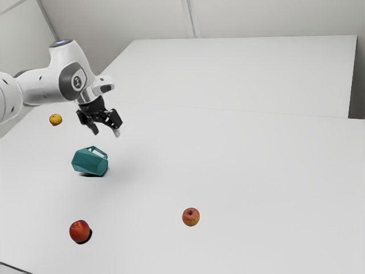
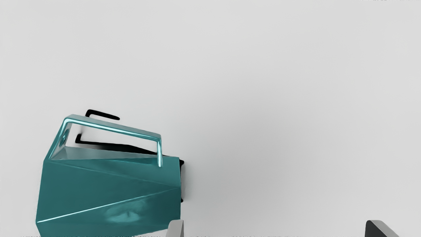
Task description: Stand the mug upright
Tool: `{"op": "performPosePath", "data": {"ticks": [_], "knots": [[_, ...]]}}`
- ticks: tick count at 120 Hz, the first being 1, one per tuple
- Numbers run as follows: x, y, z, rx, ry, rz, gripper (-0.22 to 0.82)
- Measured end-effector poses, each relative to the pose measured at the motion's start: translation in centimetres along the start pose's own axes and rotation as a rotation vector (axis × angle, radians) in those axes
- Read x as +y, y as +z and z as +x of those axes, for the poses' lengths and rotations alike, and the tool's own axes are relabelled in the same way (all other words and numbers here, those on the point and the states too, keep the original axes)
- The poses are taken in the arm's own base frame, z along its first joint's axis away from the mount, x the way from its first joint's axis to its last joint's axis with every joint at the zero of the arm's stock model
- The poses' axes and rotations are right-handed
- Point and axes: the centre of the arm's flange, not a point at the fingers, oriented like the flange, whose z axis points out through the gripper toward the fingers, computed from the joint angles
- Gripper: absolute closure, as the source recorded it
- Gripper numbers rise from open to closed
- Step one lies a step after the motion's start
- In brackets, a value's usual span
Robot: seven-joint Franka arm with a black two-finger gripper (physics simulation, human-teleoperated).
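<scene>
The teal faceted mug (image 1: pixel 90 162) lies on its side on the white table, its handle pointing up and away. Above it, in the air, is my gripper (image 1: pixel 106 132), open and holding nothing. In the wrist view the mug (image 2: pixel 108 191) is below the hand, beside one finger, whose tip overlaps the mug's edge in the picture. The fingertips of my gripper (image 2: pixel 274 228) stand wide apart with bare table between them.
A red peach-like fruit (image 1: pixel 79 231) rests on the table nearer the exterior camera than the mug. An apple (image 1: pixel 191 217) sits toward the exterior view's right. A small orange fruit (image 1: pixel 55 119) lies behind the mug, beneath the arm.
</scene>
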Motion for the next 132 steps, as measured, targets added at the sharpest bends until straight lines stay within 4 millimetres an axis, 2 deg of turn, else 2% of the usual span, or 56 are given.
{"op": "performPosePath", "data": {"ticks": [9,14,18,26,30,35,51,62,93,113,132], "knots": [[-0.5,-0.4,-0.3,0.013,-0.004,-0.002,0.00],[-1.7,-0.8,-0.5,0.025,-0.015,-0.005,0.00],[-3.3,-1.4,-0.8,0.041,-0.039,-0.013,0.00],[-8.0,-2.6,-1.5,0.069,-0.102,-0.033,0.00],[-10.1,-3.1,-1.2,0.077,-0.121,-0.042,0.00],[-11.6,-3.5,-0.4,0.080,-0.124,-0.060,0.00],[-16.3,-1.3,1.1,0.043,-0.119,-0.154,0.00],[-18.9,1.3,0.8,0.005,-0.114,-0.249,0.00],[-23.2,8.0,-0.2,-0.053,-0.036,-0.490,0.00],[-23.8,11.6,-0.4,-0.062,0.021,-0.611,0.00],[-23.6,13.2,-0.8,-0.037,0.054,-0.701,0.03]]}}
